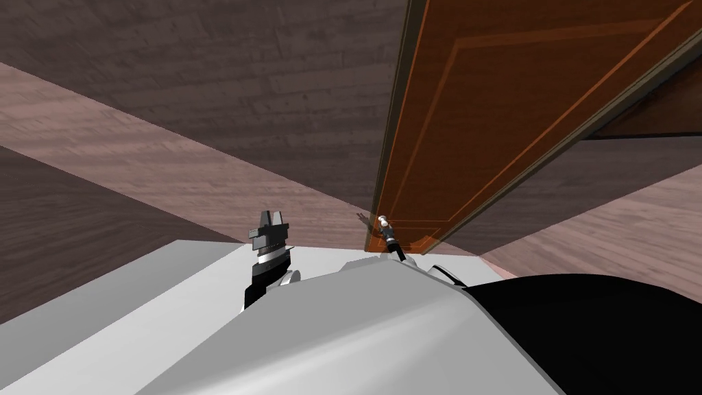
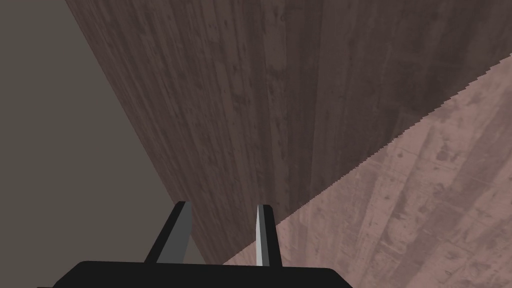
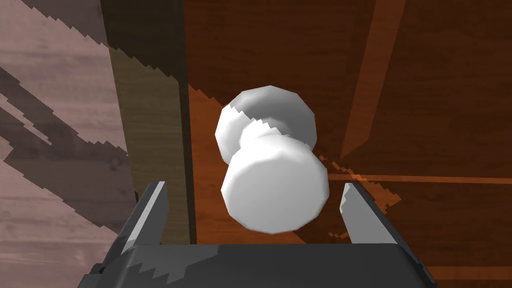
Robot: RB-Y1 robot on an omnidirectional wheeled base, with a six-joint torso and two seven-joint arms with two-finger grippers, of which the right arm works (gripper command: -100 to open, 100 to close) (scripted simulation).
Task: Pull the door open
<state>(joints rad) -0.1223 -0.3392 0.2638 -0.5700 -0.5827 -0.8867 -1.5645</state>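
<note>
A reddish-brown panelled door [image 1: 500, 116] stands ahead to the right, seen close in the right wrist view as the door [image 3: 430, 90]. Its white round knob [image 3: 274, 185] sits between the two spread fingers of my right gripper [image 3: 255, 200], which is open; the fingers flank the knob without touching it. From the head camera the knob [image 1: 383, 221] is small at the door's near edge, with my right gripper [image 1: 388, 236] just below it. My left gripper [image 1: 269, 221] hangs to the left, away from the door, and its fingers [image 2: 262, 235] stand a narrow gap apart, holding nothing.
A dark door frame post [image 3: 150, 125] runs beside the knob. Dark wood-grain wall [image 1: 240, 75] lies left of the door, pale grey floor [image 1: 137, 164] below it. A black area [image 1: 603, 322] shows at the lower right.
</note>
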